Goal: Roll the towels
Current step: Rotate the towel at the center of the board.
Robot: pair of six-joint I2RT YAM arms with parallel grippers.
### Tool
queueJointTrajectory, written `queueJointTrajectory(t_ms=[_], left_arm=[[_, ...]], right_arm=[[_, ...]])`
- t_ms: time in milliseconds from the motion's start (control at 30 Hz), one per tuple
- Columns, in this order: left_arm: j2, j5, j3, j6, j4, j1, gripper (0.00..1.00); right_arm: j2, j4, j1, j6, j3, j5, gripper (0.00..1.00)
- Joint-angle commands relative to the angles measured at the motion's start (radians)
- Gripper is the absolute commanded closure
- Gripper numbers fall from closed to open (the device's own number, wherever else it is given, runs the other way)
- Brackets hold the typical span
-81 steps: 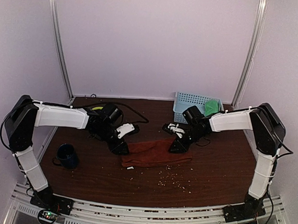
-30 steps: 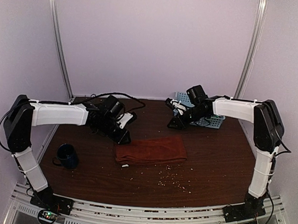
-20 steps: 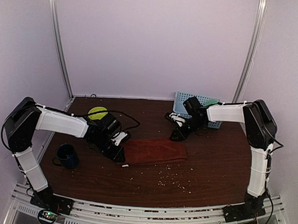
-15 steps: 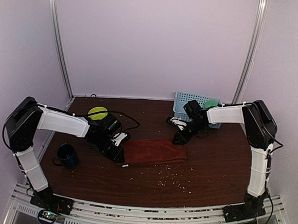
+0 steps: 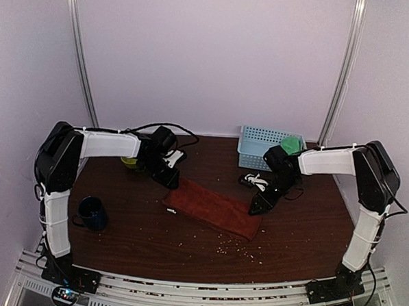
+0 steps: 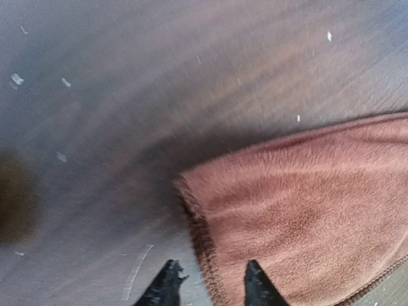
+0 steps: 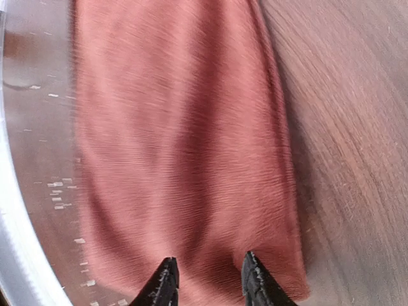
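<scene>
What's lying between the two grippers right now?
The rust towel, lying flat and slanted: the left gripper is at its far-left corner and the right gripper at its near-right end. The top view shows it.

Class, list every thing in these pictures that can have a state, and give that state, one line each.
rust towel: lying flat, not rolled.
green towel: lying in the basket, not rolled.
basket: upright, holding the green towel.
mug: upright.
left tool: open, over the rust towel's corner.
right tool: open, over the rust towel's other end.

Pale lilac walls [image 5: 216, 58], dark wooden table [image 5: 303, 230]
</scene>
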Motion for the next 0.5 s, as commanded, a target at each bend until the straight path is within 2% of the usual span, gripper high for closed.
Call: queueJointTrajectory(t_ms=[0, 133, 267, 333, 467], left_arm=[[-0.065, -0.043, 0.043, 0.061, -0.078, -0.002, 0.60], [-0.165, 0.031, -0.030, -0.005, -0.044, -0.021, 0.55], [-0.262, 0.089, -0.124, -0.051, -0.031, -0.075, 0.56], [-0.300, 0.143, -0.190, -0.069, -0.015, -0.081, 0.59], [-0.333, 0.178, -0.303, -0.096, 0.029, -0.084, 0.71]], right_arm=[[-0.101, -0.122, -0.008, -0.034, 0.091, -0.073, 0.62], [-0.090, -0.067, -0.015, -0.033, 0.135, 0.000, 0.59], [-0.008, -0.046, -0.022, -0.043, 0.183, 0.060, 0.58], [0.022, -0.045, -0.027, -0.045, 0.201, 0.062, 0.58], [0.057, -0.032, -0.028, -0.049, 0.193, 0.087, 0.58]])
